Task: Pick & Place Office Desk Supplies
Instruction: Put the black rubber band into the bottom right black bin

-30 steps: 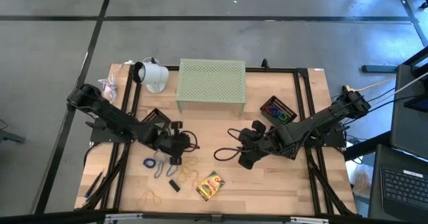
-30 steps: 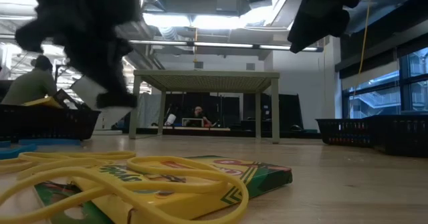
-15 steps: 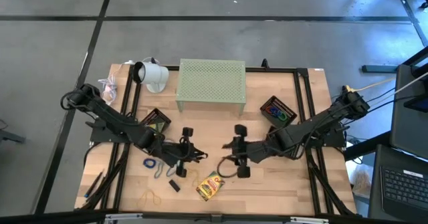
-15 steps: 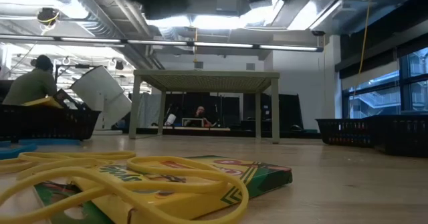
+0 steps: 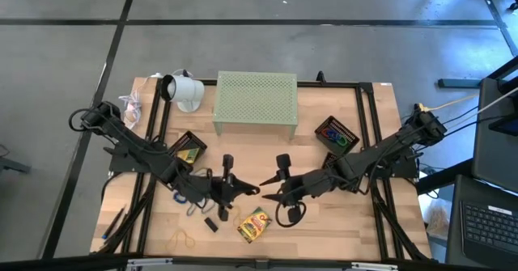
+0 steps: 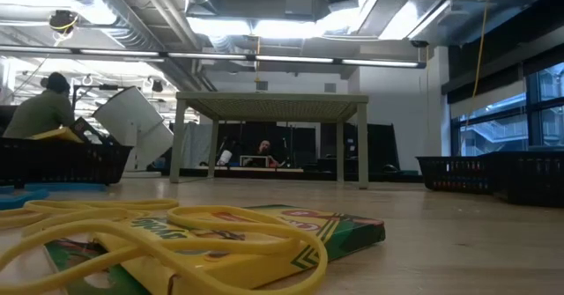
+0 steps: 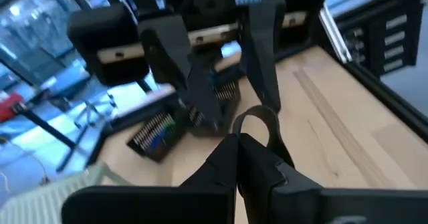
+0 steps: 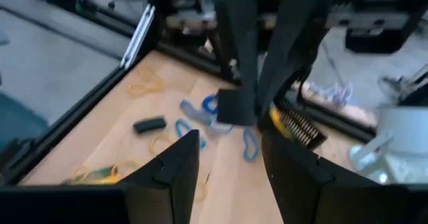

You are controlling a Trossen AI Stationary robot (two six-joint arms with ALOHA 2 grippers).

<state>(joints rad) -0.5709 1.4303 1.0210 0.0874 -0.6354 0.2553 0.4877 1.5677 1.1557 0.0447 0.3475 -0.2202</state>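
Left claw [image 5: 252, 190] pressed together, right claw [image 5: 269, 197] spread, tips near-touching above crayon box [image 5: 254, 224]; arms may collide

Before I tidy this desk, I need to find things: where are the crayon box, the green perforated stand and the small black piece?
crayon box [image 5: 254, 224]: high view, centre of its lid.
green perforated stand [image 5: 255, 97]: high view, middle of its top.
small black piece [image 5: 210, 224]: high view, its middle.

I see a pale green perforated stand [image 5: 255, 101] at the table's back, a white lamp [image 5: 183, 91] beside it, and black mesh trays [image 5: 337, 133] on either side.
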